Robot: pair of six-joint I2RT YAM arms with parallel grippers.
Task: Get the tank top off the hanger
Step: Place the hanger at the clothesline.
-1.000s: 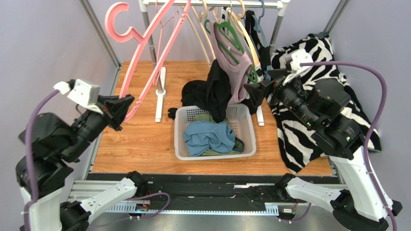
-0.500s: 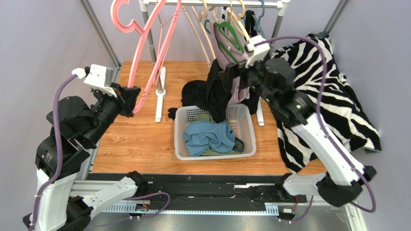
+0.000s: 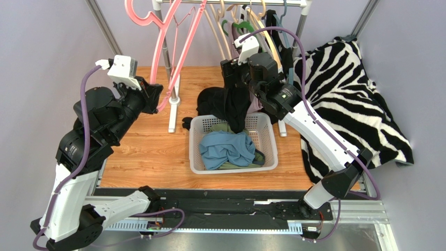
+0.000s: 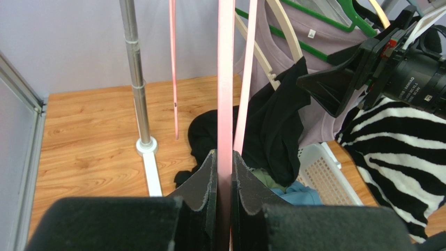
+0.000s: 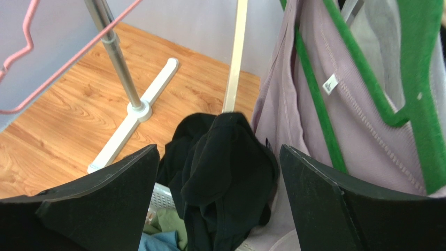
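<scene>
A black tank top (image 5: 225, 157) hangs off the end of a cream hanger (image 5: 238, 52) and trails down to the basket; it also shows in the top view (image 3: 233, 104). My right gripper (image 5: 220, 149) is open, one finger on each side of the black fabric, not touching it; in the top view it (image 3: 230, 73) is at the rack. A lilac tank top (image 5: 314, 120) on a green hanger (image 5: 366, 73) hangs just right of it. My left gripper (image 4: 224, 154) is shut on a pink hanger (image 4: 225, 78), held up near the rail (image 3: 167, 47).
A white basket (image 3: 194, 157) with blue and green clothes sits under the garments. The rack's pole (image 3: 166, 57) and white foot (image 3: 174, 104) stand to the left. A zebra-striped cloth (image 3: 345, 89) covers the right side. More hangers crowd the top rail.
Both arms moved toward the rack. My left gripper carried the pink hanger forward and right. My right gripper swung left from the zebra cloth to straddle the black tank top.
</scene>
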